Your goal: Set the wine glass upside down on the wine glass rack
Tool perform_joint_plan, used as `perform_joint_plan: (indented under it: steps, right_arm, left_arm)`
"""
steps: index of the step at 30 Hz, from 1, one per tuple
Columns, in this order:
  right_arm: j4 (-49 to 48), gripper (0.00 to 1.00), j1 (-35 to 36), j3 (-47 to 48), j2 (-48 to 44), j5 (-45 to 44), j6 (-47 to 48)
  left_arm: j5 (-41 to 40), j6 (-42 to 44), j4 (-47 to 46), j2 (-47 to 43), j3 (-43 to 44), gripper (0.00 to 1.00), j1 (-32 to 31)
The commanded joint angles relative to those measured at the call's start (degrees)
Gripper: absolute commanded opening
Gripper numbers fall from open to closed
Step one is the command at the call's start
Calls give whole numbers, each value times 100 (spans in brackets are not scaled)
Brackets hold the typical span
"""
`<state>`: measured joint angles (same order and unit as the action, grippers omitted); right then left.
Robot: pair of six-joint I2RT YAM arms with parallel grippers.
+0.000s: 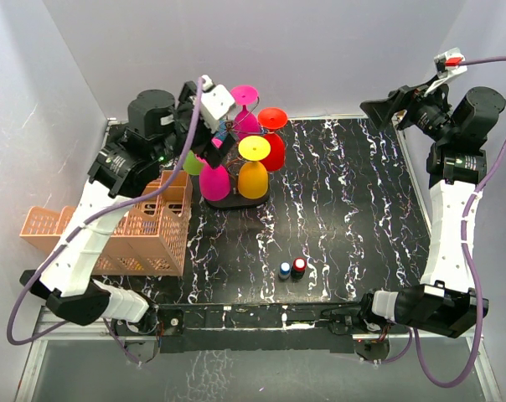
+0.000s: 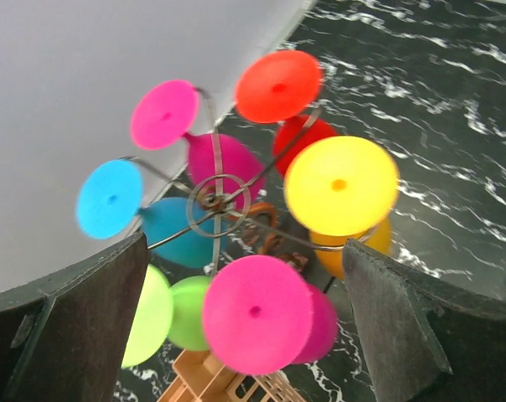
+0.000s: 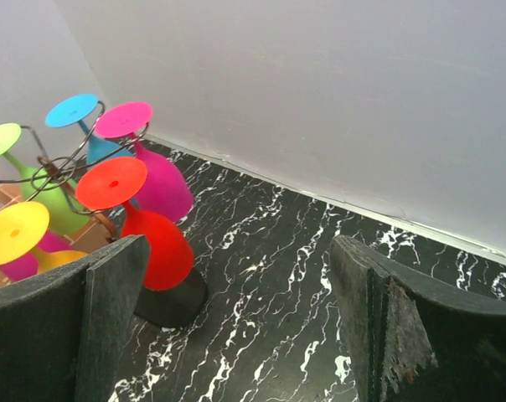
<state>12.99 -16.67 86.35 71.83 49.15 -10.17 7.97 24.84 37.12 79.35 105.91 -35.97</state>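
Note:
The wine glass rack [image 1: 236,200], a thin dark wire stand on a black oval base, stands at the back left of the table. Several coloured wine glasses hang upside down on it: pink [image 1: 245,96], red [image 1: 272,119], yellow [image 1: 254,149], a second pink [image 1: 214,181] and green [image 1: 193,162]. My left gripper [image 1: 217,149] is open just above the rack. In the left wrist view its open fingers [image 2: 77,335] flank the near pink glass [image 2: 255,312] without touching it, below the wire scroll [image 2: 219,201]. My right gripper [image 1: 385,107] is open and empty, raised at the back right.
An orange lattice crate [image 1: 148,230] stands left of the rack, under my left arm. Two small bottles, blue-capped [image 1: 285,270] and red-capped [image 1: 299,265], stand near the front middle. White walls close in the back and sides. The right wrist view shows the rack base [image 3: 173,303].

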Motion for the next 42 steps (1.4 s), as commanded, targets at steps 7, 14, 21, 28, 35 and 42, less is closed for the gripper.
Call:
perform_joint_plan:
  steps: [7,14,21,28,35,42]
  right_arm:
    - [269,98,-47,325,287,-1104,76]
    - [271,98,23,333,363,-1288,19]
    - [643,98,634,660,585,-1915,437]
    - [1143,98,1308,1011,655,-2822,1184]
    - [2075,98,1456,1316,670,-3442,1906]
    - [2266,98,1448,910,316,-3058,2338]
  left_arm:
    - [-1737,-1042,-1199,-602,-298,97,849]
    - [-2430,-1544,-1629,-927,-716,97,1522]
    - [-2528,-1836,-1766,-1398,-1373,97,2113]
    - [-2490,-1903,-1894,-1670,-1762,97,2506]
    - [-2108,-2053,-1915,-1932,-2196,97,2785]
    - [-1584,-2302,-1843,-2037,-2286,97,3041]
